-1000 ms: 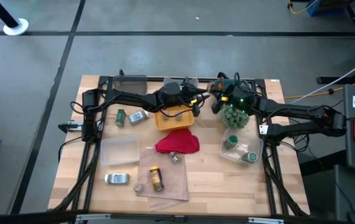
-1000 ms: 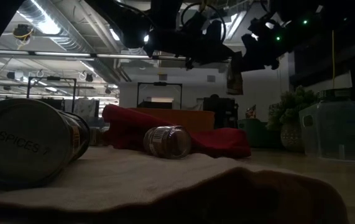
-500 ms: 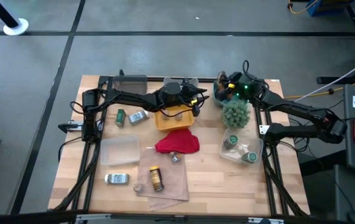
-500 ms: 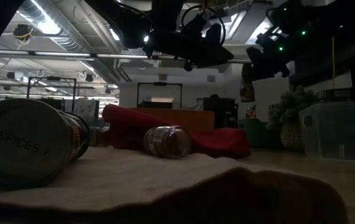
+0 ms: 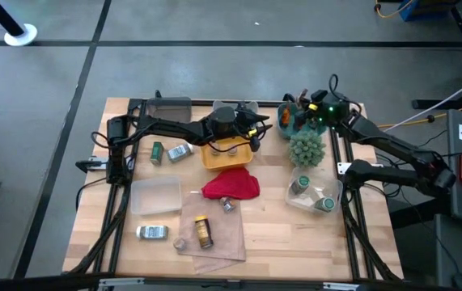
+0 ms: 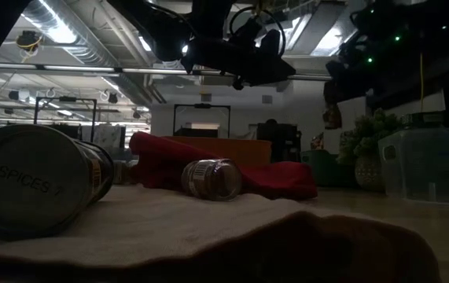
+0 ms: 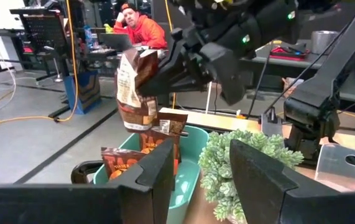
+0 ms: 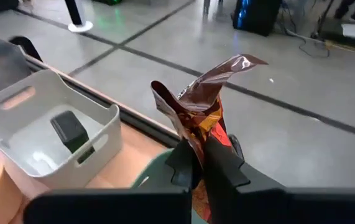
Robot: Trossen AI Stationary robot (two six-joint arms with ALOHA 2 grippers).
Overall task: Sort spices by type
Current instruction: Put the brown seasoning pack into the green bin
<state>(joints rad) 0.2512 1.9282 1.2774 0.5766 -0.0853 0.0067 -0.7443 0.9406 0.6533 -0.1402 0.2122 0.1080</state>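
Observation:
My right gripper [image 7: 162, 70] is shut on a brown foil sachet [image 7: 133, 87], one of the spices, and holds it over the teal bin [image 7: 189, 171] at the table's far right. More sachets [image 7: 160, 132] stand in that bin. Out over the orange bin [image 5: 229, 153], my left gripper [image 7: 202, 180] hangs open with nothing between its fingers, pointing level at the teal bin. Green-lidded jars [image 5: 311, 192] lie in a clear bin. A brown bottle [image 5: 203, 232] lies on the tan cloth. My right gripper pinches the sachet by one side edge [image 7: 152, 70], in its upper half, between its two fingers. They come at it from the table's right, sloping a little downward. The sachet [image 8: 199, 118] stands upright, crumpled at the top, lifted clear above the teal bin.
The fuzzy green plant [image 5: 306, 149] stands just near of the teal bin. A red cloth [image 5: 231, 186] lies mid-table with a silver-capped jar [image 6: 212, 179] beside it. A white bin [image 8: 46, 134] holds a dark tin. Jars [image 5: 170, 152] and a clear lid [image 5: 156, 196] lie at left.
My right gripper has swung away from my left gripper toward the table's far right corner, carrying the sachet upright and clear of the table, and has ended up over the teal bin. My left arm has kept still.

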